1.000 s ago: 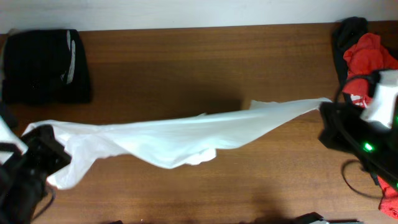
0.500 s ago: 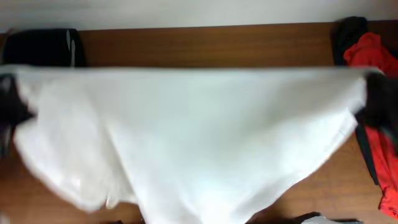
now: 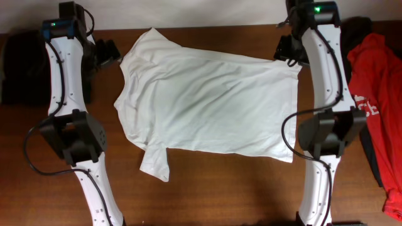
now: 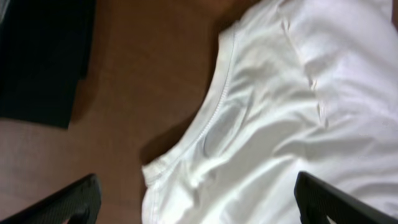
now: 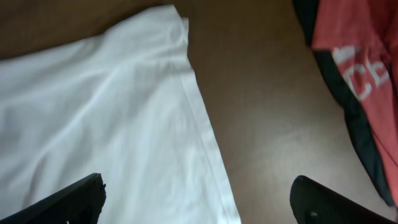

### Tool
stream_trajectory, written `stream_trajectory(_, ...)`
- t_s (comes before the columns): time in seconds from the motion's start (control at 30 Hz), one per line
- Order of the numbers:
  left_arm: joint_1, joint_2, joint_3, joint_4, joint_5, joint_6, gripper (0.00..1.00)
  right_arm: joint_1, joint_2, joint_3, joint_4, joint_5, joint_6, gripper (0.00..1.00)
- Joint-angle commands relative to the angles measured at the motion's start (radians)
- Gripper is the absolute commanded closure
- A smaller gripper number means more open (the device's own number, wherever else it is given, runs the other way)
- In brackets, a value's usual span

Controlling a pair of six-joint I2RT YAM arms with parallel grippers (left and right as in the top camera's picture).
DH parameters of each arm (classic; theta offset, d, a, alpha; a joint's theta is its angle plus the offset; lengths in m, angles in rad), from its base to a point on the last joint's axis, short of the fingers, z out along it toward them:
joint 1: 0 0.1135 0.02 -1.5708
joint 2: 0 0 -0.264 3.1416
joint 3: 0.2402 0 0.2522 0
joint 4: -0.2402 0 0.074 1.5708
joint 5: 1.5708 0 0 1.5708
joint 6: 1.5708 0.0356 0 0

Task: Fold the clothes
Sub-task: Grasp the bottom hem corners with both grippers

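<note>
Overhead view first: the white T-shirt [image 3: 207, 103] lies spread flat on the table [image 3: 220, 194], right between my two arms and a little askew. Its collar [image 3: 125, 63] points toward my left side and its hem [image 3: 294, 113] runs along my right side. One sleeve [image 3: 155, 164] sticks out toward the near edge; the other sits up at the far edge.

My left pincer [image 3: 108, 53] sits just beside the collar end. On the left wrist camera its two dark fingertips [image 4: 62, 205] stand far apart at the bottom corners, with nothing between them but cloth lying below. It is spread wide and holds nothing. The ribbed neckline curves through the middle of that view, with bare wood beside it.

My right pincer [image 3: 284, 50] is at the far corner of the hem. On the right wrist camera its fingers [image 5: 68, 202] are also spread wide, and nothing is gripped there either. The stitched hem edge runs down between them, and the corner lies flat on the wood. From these views I cannot tell how high either pincer is above the fabric.

Off to my left, a black garment [image 3: 16, 69] rests at the table's far corner, apart from the shirt. Off to my right lies a red garment [image 3: 370, 88] with white lettering, with dark cloth beside it, also clear of the shirt.
</note>
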Motion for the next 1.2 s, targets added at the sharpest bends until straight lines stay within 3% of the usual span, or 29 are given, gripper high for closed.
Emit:
stream_trajectory(0.0,0.003,-0.119,0.038,-0.133,-0.015,0.020,0.01,-0.005,-0.157,0.019,-0.072,-0.127,-0.011,0.01)
stream_trajectory(0.1,0.003,-0.244,0.037,-0.216,-0.021,0.020,0.01,0.001,-0.323,0.019,-0.071,-0.281,-0.041,0.01)
stream_trajectory(0.27,0.003,-0.498,0.021,-0.254,-0.064,0.021,0.01,0.112,-0.541,-0.063,-0.072,-0.304,-0.094,0.01)
stream_trajectory(0.33,0.003,-0.603,-0.082,-0.254,-0.064,0.051,0.01,0.134,-0.582,-0.192,-0.071,-0.301,-0.093,0.01)
stream_trajectory(0.43,0.003,-0.702,-0.426,-0.249,-0.064,0.050,0.01,0.130,-0.586,-0.352,-0.070,-0.251,-0.063,0.01)
stream_trajectory(0.63,-0.059,-0.702,-0.963,-0.042,0.000,0.065,0.01,0.130,-0.579,-0.568,0.014,-0.222,-0.063,0.01)
stream_trajectory(0.87,-0.317,-0.701,-1.397,0.227,0.000,0.016,0.01,0.130,-0.575,-0.634,0.067,-0.221,-0.064,0.01)
stream_trajectory(1.17,-0.322,-0.700,-1.526,0.358,0.016,0.020,0.11,0.132,-0.575,-0.673,0.043,-0.222,-0.063,0.01)
